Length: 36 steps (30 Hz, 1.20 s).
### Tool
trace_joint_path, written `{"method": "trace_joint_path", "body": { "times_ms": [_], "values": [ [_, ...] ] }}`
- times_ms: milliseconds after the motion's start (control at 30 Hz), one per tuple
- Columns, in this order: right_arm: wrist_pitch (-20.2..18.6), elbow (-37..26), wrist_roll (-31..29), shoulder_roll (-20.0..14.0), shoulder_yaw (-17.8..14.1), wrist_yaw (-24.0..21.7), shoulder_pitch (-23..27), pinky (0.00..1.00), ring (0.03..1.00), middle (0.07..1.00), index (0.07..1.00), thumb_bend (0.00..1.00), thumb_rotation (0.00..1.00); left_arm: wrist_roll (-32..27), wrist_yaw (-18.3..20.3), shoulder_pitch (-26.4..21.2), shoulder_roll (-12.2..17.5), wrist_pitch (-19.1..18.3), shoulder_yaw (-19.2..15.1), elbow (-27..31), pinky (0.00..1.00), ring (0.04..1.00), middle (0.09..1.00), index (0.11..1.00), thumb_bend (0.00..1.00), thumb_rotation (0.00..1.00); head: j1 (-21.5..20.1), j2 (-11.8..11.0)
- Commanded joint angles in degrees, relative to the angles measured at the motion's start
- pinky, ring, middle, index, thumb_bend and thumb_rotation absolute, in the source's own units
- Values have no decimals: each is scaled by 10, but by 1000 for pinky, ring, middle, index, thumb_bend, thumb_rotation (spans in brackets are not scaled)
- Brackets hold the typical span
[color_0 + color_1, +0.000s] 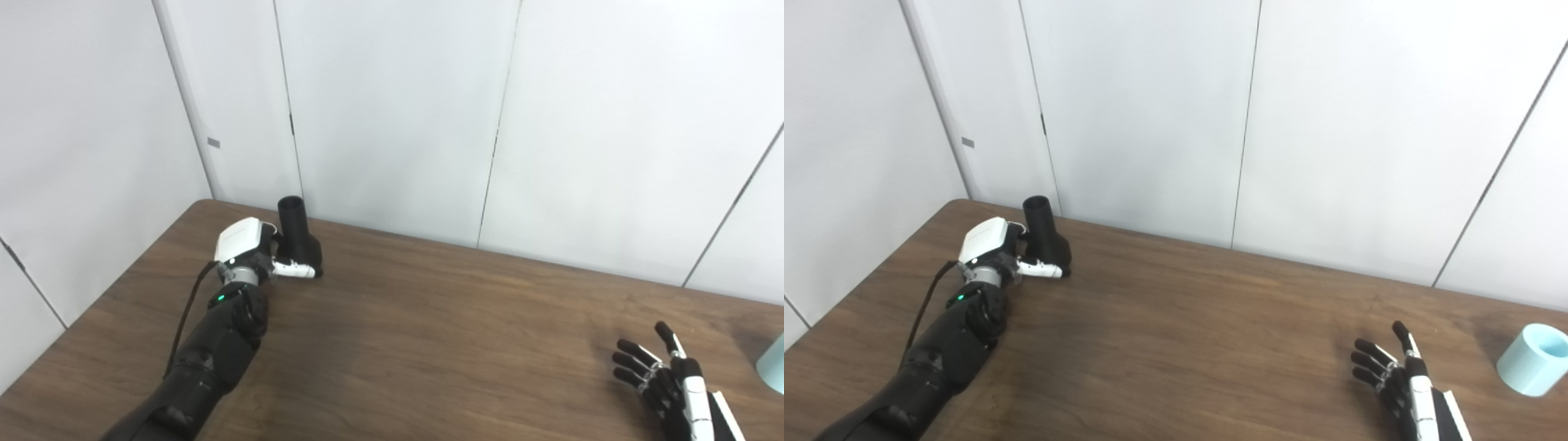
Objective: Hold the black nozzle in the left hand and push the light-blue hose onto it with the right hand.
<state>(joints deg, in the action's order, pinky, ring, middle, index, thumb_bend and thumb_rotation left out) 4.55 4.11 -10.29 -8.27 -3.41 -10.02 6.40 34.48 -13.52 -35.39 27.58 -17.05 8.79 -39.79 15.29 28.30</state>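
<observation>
Right eye view is showing the left hand (995, 252) wrapping its fingers around the upright black nozzle (1044, 229). The right hand (1396, 383) is waiting, fingers spread wide and empty, with the light-blue hose (1532, 359) standing just beyond its fingertips; likely light and stiff, best gripped around its wall.

Before me a dark wood-grain worktop (429, 343) fills the lower frame, its rounded far corner at upper left. Behind it stand plain white wall panels (392, 110) split by thin vertical seams, evenly lit.
</observation>
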Motion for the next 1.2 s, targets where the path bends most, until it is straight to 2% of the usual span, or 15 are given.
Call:
{"method": "trace_joint_path", "body": {
  "times_ms": [0,200,333,600,833,1167],
  "values": [
    [7,-1,-2,7,3,-1,-8,762,783,792,986,416,1000,4,-2,-16,13,8,7,6,1000,921,760,483,527,51,0,0],
    [8,-3,-1,7,4,-2,-9,761,781,788,983,417,1000,7,2,-14,14,2,15,15,1000,871,701,482,522,50,-3,3],
    [5,-6,2,7,5,-1,-9,757,780,788,984,418,1000,7,-2,-11,12,-2,14,21,1000,858,694,482,522,50,-4,4],
    [3,-6,1,8,5,-2,-9,750,776,781,977,420,1000,15,-30,2,10,22,27,26,1000,841,693,482,522,49,-12,8],
    [-5,-12,12,10,8,7,-10,742,769,782,965,416,1000,49,-51,27,6,20,48,70,1000,814,662,481,523,49,-21,14],
    [2,-9,24,12,12,9,-8,719,756,777,964,433,1000,84,-75,66,-7,40,67,123,1000,816,688,482,524,51,-34,18]
  ]
}}
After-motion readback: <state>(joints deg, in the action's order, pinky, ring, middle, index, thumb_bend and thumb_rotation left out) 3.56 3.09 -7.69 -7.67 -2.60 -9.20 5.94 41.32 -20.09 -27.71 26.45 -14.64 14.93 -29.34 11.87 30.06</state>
